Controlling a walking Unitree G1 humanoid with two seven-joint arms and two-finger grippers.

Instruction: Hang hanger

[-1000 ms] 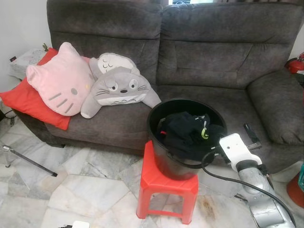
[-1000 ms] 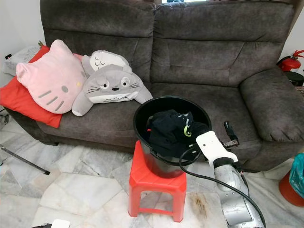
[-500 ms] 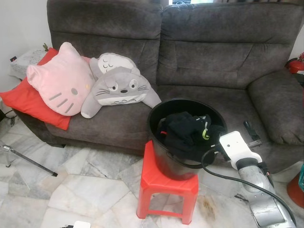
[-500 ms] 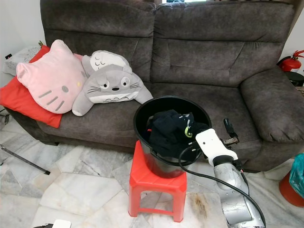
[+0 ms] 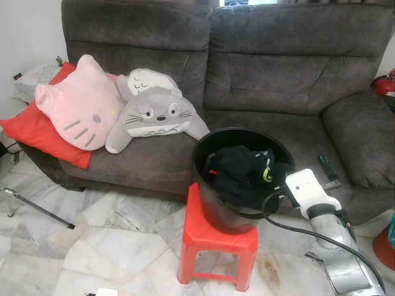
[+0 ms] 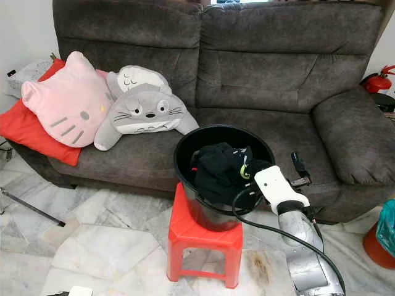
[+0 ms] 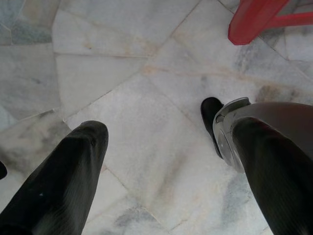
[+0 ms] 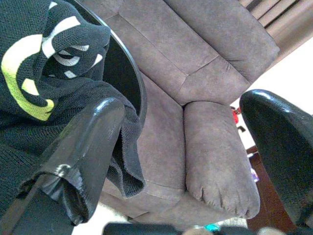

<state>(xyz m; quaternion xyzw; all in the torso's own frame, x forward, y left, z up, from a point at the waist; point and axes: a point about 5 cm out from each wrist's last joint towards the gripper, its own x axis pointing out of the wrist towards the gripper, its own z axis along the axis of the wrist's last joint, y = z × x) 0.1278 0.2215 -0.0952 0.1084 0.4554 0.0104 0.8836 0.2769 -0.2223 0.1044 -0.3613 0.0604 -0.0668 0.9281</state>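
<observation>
Early stage: nothing hung, no hanger to be made out, right tool at the laundry bucket.

The dark clothing (image 5: 244,168) with its yellow-green print lies heaped in the black bucket (image 5: 213,203), centre-right of the head views, on a red stool (image 5: 217,246) standing on the marble floor (image 5: 92,240); whether a hanger is buried in the heap cannot be told. The right tool (image 8: 186,161) stands released at the bucket's right rim, fingers spread, one finger (image 8: 85,147) against the dark fabric and grasping nothing. The left tool (image 7: 166,161) hangs idle over the floor, fingers apart and empty. Behind, filling the upper frame, a grey sofa (image 5: 278,80) carries a pink cat cushion (image 5: 77,105), a grey plush (image 5: 154,114) and a red pillow (image 5: 31,132) at upper left. By my judgement everything remains: lifting a garment, finding the hanger, hanging it.
</observation>
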